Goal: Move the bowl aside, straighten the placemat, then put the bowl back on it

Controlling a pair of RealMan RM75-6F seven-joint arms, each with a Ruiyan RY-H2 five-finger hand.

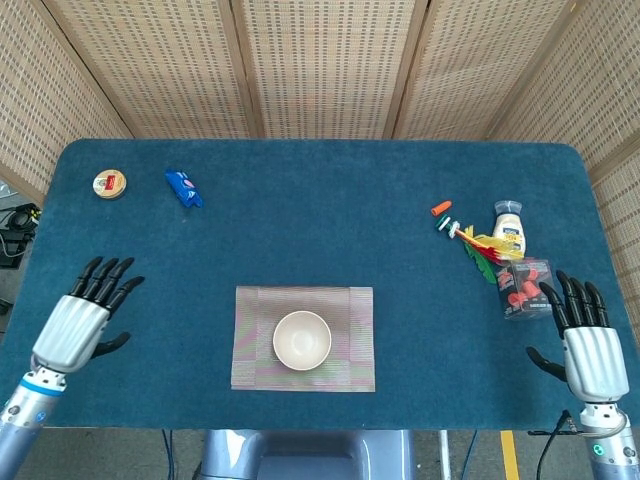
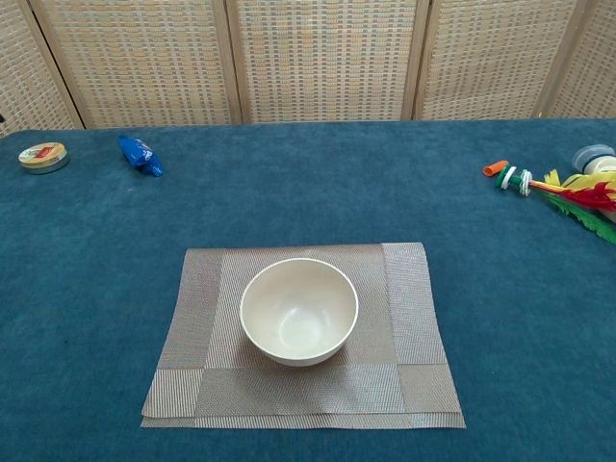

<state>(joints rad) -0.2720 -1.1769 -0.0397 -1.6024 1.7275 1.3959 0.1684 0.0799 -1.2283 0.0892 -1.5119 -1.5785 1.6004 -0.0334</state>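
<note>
A cream bowl point(image 1: 302, 340) point(image 2: 298, 310) stands empty in the middle of a grey-brown woven placemat point(image 1: 253, 366) point(image 2: 414, 327) near the table's front edge. The mat's edges run roughly parallel to the table's edge. My left hand point(image 1: 78, 321) hovers over the blue table at the front left, fingers spread, holding nothing, well left of the mat. At the front right corner my right hand point(image 1: 586, 346) is held up with fingers apart and empty. Neither hand shows in the chest view.
A round tin point(image 1: 110, 183) point(image 2: 43, 156) and a blue packet point(image 1: 183, 188) point(image 2: 141, 156) lie at the back left. At the right are an orange piece point(image 1: 441, 209), a feathered toy point(image 1: 481, 246), a small jar point(image 1: 510, 227) and a clear box with red parts point(image 1: 524, 286), close to my right hand.
</note>
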